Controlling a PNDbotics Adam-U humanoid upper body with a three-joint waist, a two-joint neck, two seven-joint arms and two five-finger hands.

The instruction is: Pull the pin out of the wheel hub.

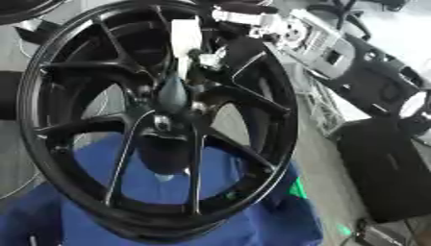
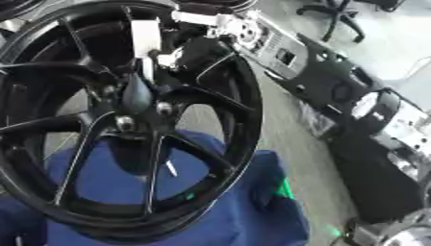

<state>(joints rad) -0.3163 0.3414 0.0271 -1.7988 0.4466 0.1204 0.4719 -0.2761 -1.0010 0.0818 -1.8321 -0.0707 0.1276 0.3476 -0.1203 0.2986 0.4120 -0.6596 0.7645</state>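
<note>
A black multi-spoke wheel lies face up on a blue cloth, tilted a little in the picture. At its hub a dark, teardrop-shaped pin sticks out towards me. My right arm comes in from the upper right over the rim. My right hand, black with silver and white parts, sits just above the hub with its fingers closed on the pin's upper end. The hand hides part of the spokes. My left hand shows in neither view.
A black case stands on the grey floor right of the wheel. Another dark wheel lies at the top left, and an office chair stands at the far right. Green marks show on the floor beside the cloth.
</note>
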